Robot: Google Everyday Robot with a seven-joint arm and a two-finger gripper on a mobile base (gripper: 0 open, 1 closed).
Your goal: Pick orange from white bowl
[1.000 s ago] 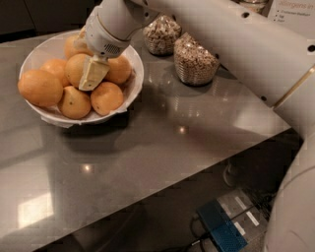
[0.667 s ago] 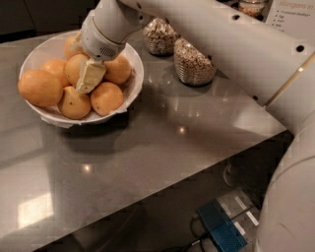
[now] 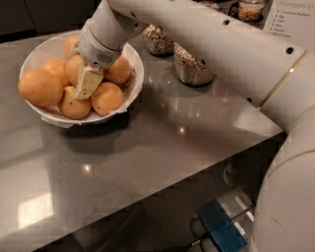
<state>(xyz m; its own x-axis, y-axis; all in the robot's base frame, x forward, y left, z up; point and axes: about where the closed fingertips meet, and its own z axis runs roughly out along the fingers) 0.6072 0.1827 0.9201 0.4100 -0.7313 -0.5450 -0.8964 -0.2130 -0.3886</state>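
Note:
The white bowl [image 3: 45, 50] with a paper liner sits at the table's back left and holds several oranges. A smooth yellow-orange orange [image 3: 107, 97] lies at the bowl's front right, and another [image 3: 120, 70] lies behind it. A larger, deeper-orange fruit [image 3: 40, 87] is at the left. My gripper [image 3: 88, 81], pale cream at its tip, reaches down from the white arm into the middle of the pile. It touches the fruit between the front oranges and partly hides one orange [image 3: 75, 69] behind it.
Two glass jars of grain [image 3: 158, 39] [image 3: 191, 64] stand right of the bowl, under my arm. A third jar [image 3: 251, 10] and a white sign [image 3: 293, 17] are at the back right. The table's edge runs diagonally at the right; a blue box [image 3: 221, 227] lies on the floor.
My gripper has sunk slightly lower and to the left among the oranges. The oranges and the bowl have not visibly shifted.

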